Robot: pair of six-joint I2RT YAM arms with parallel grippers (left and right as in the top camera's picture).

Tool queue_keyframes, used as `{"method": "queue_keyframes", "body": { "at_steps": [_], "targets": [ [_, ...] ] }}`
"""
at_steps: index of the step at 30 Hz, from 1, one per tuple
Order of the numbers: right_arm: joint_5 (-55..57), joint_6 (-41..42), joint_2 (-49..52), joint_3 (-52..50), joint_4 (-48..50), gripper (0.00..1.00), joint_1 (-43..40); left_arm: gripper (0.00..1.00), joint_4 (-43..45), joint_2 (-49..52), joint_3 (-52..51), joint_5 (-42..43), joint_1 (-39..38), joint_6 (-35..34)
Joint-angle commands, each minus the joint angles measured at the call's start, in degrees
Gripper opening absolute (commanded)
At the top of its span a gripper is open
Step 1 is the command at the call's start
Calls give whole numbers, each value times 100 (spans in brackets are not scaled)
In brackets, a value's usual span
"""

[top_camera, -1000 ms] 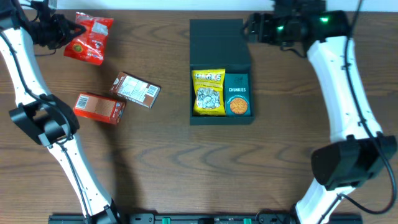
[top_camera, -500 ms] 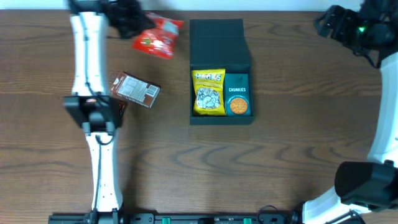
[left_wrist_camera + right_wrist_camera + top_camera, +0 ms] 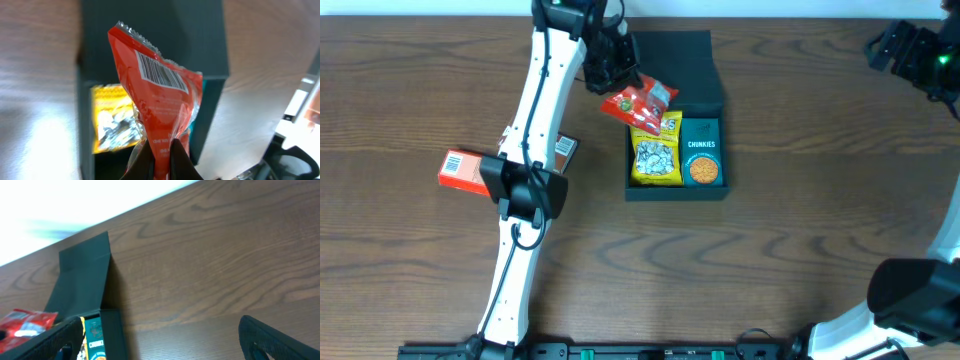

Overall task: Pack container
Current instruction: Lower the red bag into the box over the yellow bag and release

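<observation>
- Left arm (image 3: 542,110) reaches diagonally across table (image 3: 790,260); jaws pinch red bag (image 3: 638,100) above container (image 3: 672,58).
- Container mid-table, lid flat open behind it.
- Right arm (image 3: 920,58) at far corner; jaws wide, empty.

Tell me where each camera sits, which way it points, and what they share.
Overhead: above the table, looking straight down; shows both arms, the left gripper holding a red bag over the box.
Left wrist: on the left arm, looking down past its pinched fingers at that bag and the box below.
Right wrist: on the right arm, off to the right, looking across the table at the box; its spread fingers show at the bottom.
Shared: all three show the red bag and box.
</observation>
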Motion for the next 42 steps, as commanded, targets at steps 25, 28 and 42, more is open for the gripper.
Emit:
{"method": "queue_keyframes", "body": {
  "at_steps": [25,28,42],
  "targets": [
    [-511,-216,-39,-9,-157,99,-61,6,1469,-1001,195,-1515,-446,1416],
    [-511,-219,-39,-9,-179,99,-61,6,1392,-1001,195,-1517,-409,1499],
    [-623,-214,-39,-9,-240,99,-57,6,4177,-4406,-6089,-890,-28,74]
  ]
}}
